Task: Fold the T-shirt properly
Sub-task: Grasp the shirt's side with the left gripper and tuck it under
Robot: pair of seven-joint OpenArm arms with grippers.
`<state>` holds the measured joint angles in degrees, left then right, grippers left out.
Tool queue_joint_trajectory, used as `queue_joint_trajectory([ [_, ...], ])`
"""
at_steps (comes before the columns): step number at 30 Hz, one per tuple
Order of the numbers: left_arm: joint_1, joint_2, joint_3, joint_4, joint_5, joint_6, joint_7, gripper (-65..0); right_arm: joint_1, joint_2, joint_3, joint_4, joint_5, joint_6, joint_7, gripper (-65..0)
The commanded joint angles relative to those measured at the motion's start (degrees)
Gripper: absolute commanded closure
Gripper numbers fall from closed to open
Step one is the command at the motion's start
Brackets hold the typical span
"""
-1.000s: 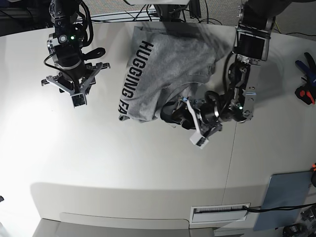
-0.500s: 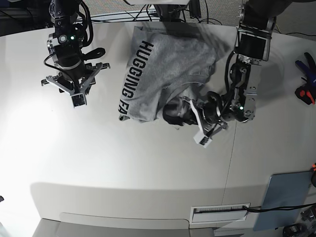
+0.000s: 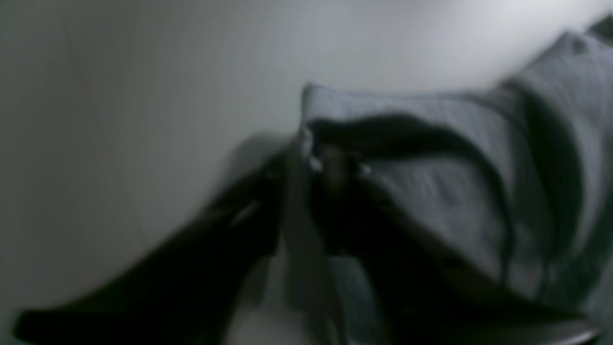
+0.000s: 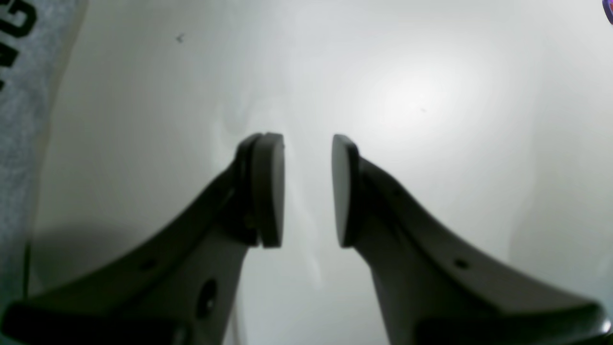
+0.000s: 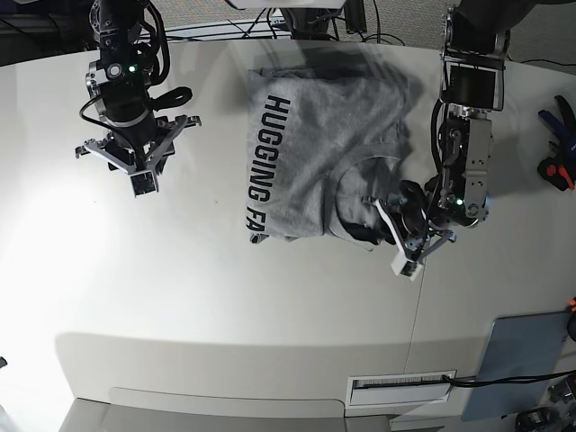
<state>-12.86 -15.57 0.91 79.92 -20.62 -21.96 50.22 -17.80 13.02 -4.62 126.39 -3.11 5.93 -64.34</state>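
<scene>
T-shirt (image 5: 319,135) edge bunched at left tool (image 5: 396,236); right tool (image 5: 135,166) well apart.

A big white table (image 5: 225,306). Blue and red tools (image 5: 558,148) lie far right. A blue-grey pad (image 5: 522,364) sits near right.

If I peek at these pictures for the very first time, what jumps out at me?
Right away you would spot the crumpled heather-grey cotton T-shirt with big black block letters, lying at the back middle of the white table. The black left gripper sits at the shirt's bunched near edge, though its blurry close-up hides whether it pinches cloth. The right gripper hangs open over bare table, away from the shirt.
</scene>
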Motion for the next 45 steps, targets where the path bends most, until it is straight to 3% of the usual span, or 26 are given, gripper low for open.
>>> queue_joint_trajectory([
  [1, -1.3, -0.3, -0.3, 1.1, -0.8, -1.3, -0.1, -25.3, 0.4, 0.3, 0.2, 1.0, -0.3, -0.2, 2.0, -17.2],
  [3, -1.3, -0.6, -0.3, 1.2, -2.9, -3.2, 1.3, -31.7, 0.5, 0.3, 0.2, 1.0, -0.3, -0.2, 3.7, -17.2],
  [5, -1.2, -1.6, -0.3, 2.0, -7.7, -3.8, 1.4, -31.0, 0.9, 0.3, 0.2, 1.0, 0.3, -0.2, 5.9, -17.2],
  [8, -0.6, -3.7, -1.1, 5.0, -15.9, -4.4, 2.8, -17.9, 2.5, 0.3, 0.2, 1.0, 4.5, 0.0, 8.3, -15.4],
  [11, 1.4, -3.6, -4.1, 9.2, -19.8, -8.2, 8.0, -3.3, 4.8, 0.3, 0.2, 0.4, 7.6, 1.1, 11.0, -3.1],
  [12, 2.6, -3.6, -5.3, 10.7, -21.8, -8.1, 9.1, -1.9, 5.8, 0.3, 0.2, -0.4, 8.6, 1.3, 11.7, 0.0],
  [16, 9.6, -3.4, -9.9, 16.5, -27.5, -8.3, 10.7, -1.4, 10.7, -0.2, -0.2, -7.3, 13.3, 4.1, 12.3, 0.0],
  [20, 17.4, -3.3, -11.7, 21.0, -29.6, -11.2, 11.9, -1.4, 16.6, -0.2, -3.3, -16.4, 18.1, 8.2, 12.3, 0.0],
  [25, 25.1, -3.3, -11.7, 22.2, -29.6, -12.6, 11.9, -1.4, 24.5, -0.4, -11.3, -25.0, 18.4, 9.0, 12.2, 0.0],
  [30, 32.0, -3.3, -11.7, 22.2, -29.6, -12.7, 11.9, -1.4, 29.7, -3.7, -15.6, -31.3, 17.9, 9.0, 12.0, 0.0],
  [32, 34.2, -3.3, -11.7, 22.2, -29.6, -14.6, 12.0, -1.4, 31.2, -5.3, -16.6, -33.9, 17.9, 9.2, 12.0, 0.0],
  [37, 37.8, -3.3, -11.6, 22.2, -29.2, -16.1, 11.7, -1.2, 33.1, -7.6, -18.4, -40.6, 17.9, 12.3, 11.6, 0.0],
  [40, 37.9, -3.3, -11.6, 21.4, -24.9, -16.0, 8.0, 0.0, 33.0, -7.6, -18.7, -41.4, 17.8, 12.3, 9.9, 0.0],
  [43, 37.2, -3.3, -11.6, 18.4, -17.0, -13.3, 0.0, 0.0, 33.0, -7.4, -18.5, -41.2, 15.7, 12.2, 6.6, 0.0],
  [45, 35.8, -3.3, -11.5, 16.2, -13.3, -12.5, -2.2, 0.0, 32.7, -6.4, -18.5, -41.2, 13.1, 11.5, 6.2, 0.0],
])
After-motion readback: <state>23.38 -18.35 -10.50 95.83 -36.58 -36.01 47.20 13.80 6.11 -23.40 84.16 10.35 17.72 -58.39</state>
